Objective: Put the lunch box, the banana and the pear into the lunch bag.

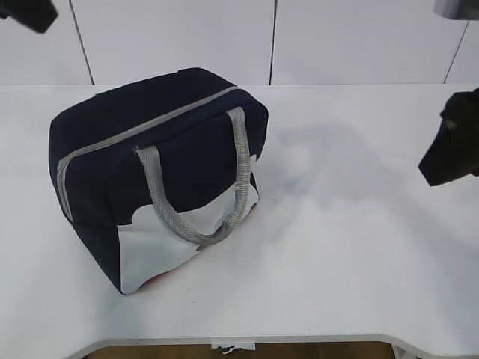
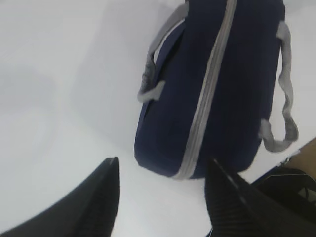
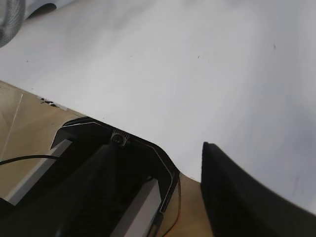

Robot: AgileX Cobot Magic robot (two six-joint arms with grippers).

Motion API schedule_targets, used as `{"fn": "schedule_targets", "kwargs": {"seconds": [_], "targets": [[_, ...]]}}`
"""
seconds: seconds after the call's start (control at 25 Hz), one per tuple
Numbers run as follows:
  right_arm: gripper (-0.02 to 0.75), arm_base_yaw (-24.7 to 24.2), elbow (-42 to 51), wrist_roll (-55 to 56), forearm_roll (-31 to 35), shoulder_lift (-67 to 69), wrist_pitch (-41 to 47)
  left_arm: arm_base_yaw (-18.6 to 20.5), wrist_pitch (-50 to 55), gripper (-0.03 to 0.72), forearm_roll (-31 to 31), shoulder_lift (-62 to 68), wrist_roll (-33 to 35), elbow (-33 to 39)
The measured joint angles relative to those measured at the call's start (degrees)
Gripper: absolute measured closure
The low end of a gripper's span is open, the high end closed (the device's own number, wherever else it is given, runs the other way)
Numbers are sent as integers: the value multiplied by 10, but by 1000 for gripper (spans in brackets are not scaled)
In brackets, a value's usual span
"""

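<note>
The navy-blue lunch bag (image 1: 161, 176) stands on the white table, left of centre, its grey zipper (image 1: 142, 131) drawn shut along the top and a grey handle (image 1: 198, 194) hanging over the white lower panel. My left gripper (image 2: 163, 163) hovers open and empty above the table, just short of the bag's end (image 2: 217, 89). My right gripper (image 3: 157, 146) is open and empty over the table's front edge, far right of the bag. The lunch box, the banana and the pear are out of view.
The white table (image 1: 352, 247) stretches right of the bag to its front edge (image 1: 299, 340). A dark part of the left arm (image 1: 28, 13) shows at the top left and the right arm (image 1: 453, 146) at the right edge. A black robot base (image 3: 113, 163) sits below the table edge.
</note>
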Motion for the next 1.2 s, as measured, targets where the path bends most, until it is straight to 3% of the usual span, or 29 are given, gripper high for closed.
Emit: {"fn": "schedule_targets", "kwargs": {"seconds": [0.28,0.6,1.2], "targets": [[304,0,18,-19,0,-120,8,0,5,276,5,-181,0,154],[304,0,22,-20,0,-249,13,0,8,276,-1,-373,0,259],[304,0,276,-8,2,-588,20,0,11,318,-44,-677,0,441]]}}
